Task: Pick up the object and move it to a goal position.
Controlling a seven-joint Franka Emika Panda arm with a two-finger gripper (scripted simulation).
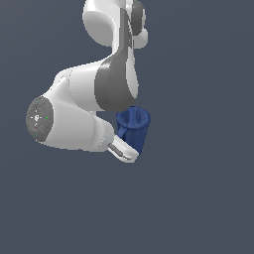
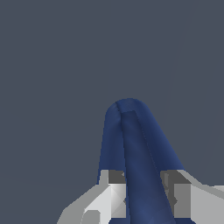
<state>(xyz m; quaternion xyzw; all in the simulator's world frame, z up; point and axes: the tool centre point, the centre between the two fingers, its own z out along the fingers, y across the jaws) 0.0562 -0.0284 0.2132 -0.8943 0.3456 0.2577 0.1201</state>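
The gripper (image 1: 130, 151) is clamped on the dark blue mug (image 1: 134, 127) — in the wrist view its fingers (image 2: 111, 197) press the mug (image 2: 135, 157) from both sides. In the exterior view the mug sits tilted, just beside the white arm (image 1: 79, 114), against plain grey; no counter edge shows to place it by.
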